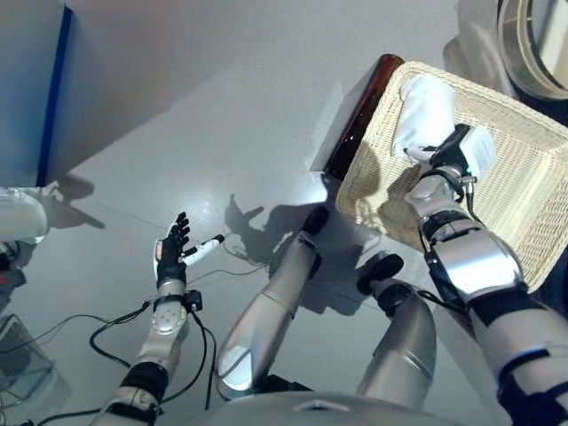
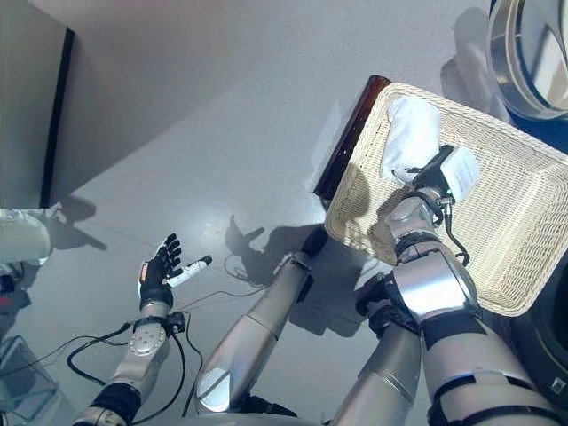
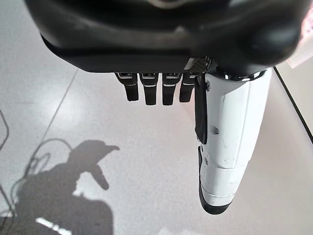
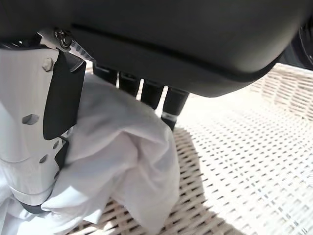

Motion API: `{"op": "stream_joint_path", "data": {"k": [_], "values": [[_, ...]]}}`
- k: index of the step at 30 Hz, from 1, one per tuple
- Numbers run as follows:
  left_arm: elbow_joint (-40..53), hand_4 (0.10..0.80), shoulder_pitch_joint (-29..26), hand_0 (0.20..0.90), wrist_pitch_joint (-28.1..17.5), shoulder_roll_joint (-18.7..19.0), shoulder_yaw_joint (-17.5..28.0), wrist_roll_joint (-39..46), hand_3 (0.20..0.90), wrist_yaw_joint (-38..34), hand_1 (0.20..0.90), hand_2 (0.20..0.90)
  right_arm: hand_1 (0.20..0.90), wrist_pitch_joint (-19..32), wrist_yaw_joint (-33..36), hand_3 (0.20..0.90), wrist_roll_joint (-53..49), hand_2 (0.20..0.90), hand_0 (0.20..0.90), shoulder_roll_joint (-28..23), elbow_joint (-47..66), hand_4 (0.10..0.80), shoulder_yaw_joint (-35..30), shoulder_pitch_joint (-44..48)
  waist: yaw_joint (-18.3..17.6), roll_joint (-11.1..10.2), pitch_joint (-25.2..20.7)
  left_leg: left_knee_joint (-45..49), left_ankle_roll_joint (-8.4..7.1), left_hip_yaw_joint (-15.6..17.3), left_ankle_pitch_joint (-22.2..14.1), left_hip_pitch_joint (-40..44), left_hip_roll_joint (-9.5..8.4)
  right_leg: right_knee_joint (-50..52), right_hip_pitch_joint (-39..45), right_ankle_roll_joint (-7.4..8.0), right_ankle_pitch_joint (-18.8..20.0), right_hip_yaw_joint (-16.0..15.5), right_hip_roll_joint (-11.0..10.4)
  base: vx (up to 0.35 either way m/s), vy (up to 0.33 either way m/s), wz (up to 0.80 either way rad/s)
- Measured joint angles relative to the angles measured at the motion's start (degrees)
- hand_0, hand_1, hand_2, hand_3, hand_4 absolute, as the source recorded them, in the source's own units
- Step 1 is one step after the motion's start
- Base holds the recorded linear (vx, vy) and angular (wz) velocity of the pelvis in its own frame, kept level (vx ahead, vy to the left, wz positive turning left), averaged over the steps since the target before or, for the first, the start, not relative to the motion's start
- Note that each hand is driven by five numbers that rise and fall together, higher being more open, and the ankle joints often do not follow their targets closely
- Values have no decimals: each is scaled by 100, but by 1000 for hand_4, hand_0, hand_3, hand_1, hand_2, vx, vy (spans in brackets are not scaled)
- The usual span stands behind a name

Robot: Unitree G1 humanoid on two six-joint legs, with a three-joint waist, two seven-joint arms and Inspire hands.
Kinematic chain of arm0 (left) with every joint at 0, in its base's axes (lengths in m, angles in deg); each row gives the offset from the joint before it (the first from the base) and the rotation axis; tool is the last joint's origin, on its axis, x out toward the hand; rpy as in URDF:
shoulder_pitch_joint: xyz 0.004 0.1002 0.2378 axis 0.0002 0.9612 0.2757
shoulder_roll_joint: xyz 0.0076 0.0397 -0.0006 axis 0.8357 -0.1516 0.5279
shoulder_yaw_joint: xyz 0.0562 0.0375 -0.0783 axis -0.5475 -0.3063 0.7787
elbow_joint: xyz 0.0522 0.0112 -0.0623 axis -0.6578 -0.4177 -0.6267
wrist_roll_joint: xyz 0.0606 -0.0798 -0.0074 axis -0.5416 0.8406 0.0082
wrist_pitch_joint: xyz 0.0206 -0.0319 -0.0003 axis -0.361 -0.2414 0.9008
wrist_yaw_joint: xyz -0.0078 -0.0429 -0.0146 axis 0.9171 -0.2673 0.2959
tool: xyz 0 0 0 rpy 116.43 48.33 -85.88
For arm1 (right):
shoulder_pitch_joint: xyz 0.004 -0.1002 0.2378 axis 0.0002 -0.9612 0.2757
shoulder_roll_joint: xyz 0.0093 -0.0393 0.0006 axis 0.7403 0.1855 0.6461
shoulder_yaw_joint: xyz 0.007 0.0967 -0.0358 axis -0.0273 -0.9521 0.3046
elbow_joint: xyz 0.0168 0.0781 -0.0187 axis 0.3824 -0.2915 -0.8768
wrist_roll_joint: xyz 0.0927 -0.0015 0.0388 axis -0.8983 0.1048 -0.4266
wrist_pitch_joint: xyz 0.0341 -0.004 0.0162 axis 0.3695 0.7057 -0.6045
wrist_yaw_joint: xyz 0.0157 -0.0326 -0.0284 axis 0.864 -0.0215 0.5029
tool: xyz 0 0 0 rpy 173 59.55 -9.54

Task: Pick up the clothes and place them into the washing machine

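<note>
Basket (image 1: pixel 532 169) holds one white cloth (image 1: pixel 426 111), right robot hand (image 1: pixel 453 149) gripping it.

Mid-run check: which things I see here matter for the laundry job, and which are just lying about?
Belongs to the job:
- white cloth, in the wicker basket
- right hand, on the cloth, fingers and thumb closing round it
- washing machine, its round door at the far right

Just there:
- left hand, open and empty over the floor
- dark brown board beside the basket
</note>
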Motion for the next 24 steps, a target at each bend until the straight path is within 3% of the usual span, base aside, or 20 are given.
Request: {"op": "stream_joint_path", "data": {"k": [5,13,23,24], "values": [[17,800,-3,900,-1,-180,-89,-110,900,38,900,900,200,10,-57,200,2,200,200,-1,30,300,-224,-188,10,209,-136,-17,3,34,2,34,3,-3,11,-6,-6,33,-7,3,-1,-1],[-127,800,70,900,-1,-193,-97,-118,900,108,900,900,200,-125,-251,200,42,200,200,34,46,300,-464,-831,-6,293,-222,-282,77,168,58,564,41,-159,411,30,19,165,16,21,-9,-6],[-891,800,598,900,63,-265,-52,-103,900,317,900,900,200,-333,-505,200,-3,200,200,89,-24,300,-1076,-2151,-341,352,-619,-1209,235,484,214,1746,239,-1290,1466,274,467,329,226,29,15,-21],[-985,800,618,900,69,-271,-56,-105,900,376,900,900,200,-285,-547,200,-138,200,200,64,5,300,-1183,-2263,-403,354,-647,-1273,250,537,253,1893,246,-1404,1579,243,581,403,274,82,11,-32]]}}
